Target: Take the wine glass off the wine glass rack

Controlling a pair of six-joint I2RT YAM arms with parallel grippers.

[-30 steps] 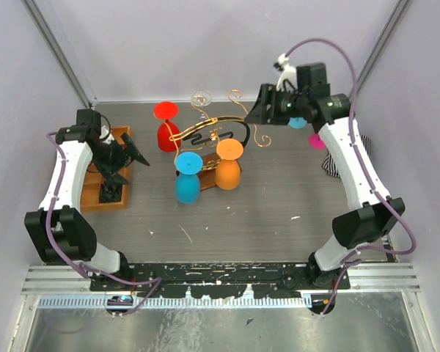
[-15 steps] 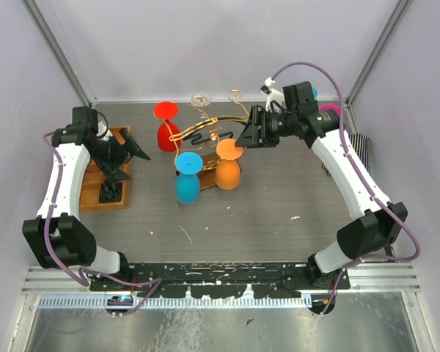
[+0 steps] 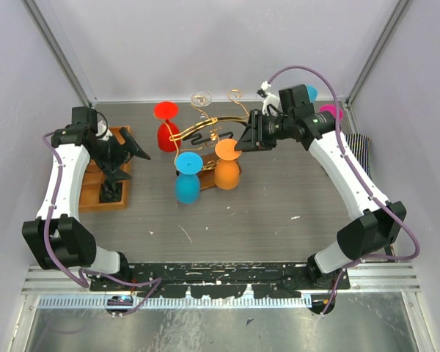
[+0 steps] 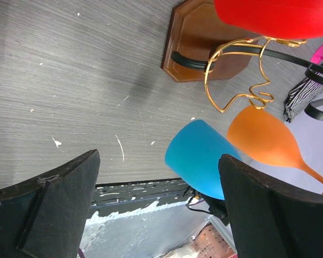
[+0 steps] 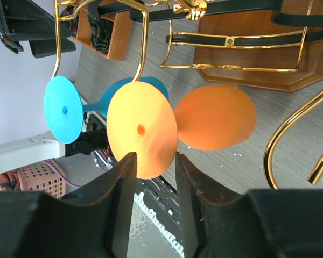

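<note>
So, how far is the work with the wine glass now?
Done: nothing; the red glass, blue glass and orange glass hang on the rack. In hand: the right gripper's jaws flank its foot, not yet closed. Remaining: grip, then slide it off.

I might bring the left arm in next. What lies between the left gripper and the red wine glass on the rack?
Only bare grey table. The top view shows nothing between the open left gripper and the red wine glass.

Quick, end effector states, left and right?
Left end effector: open, holding nothing.
Right end effector: fingers flank the foot of the orange wine glass; still closing, not yet gripping it.
</note>
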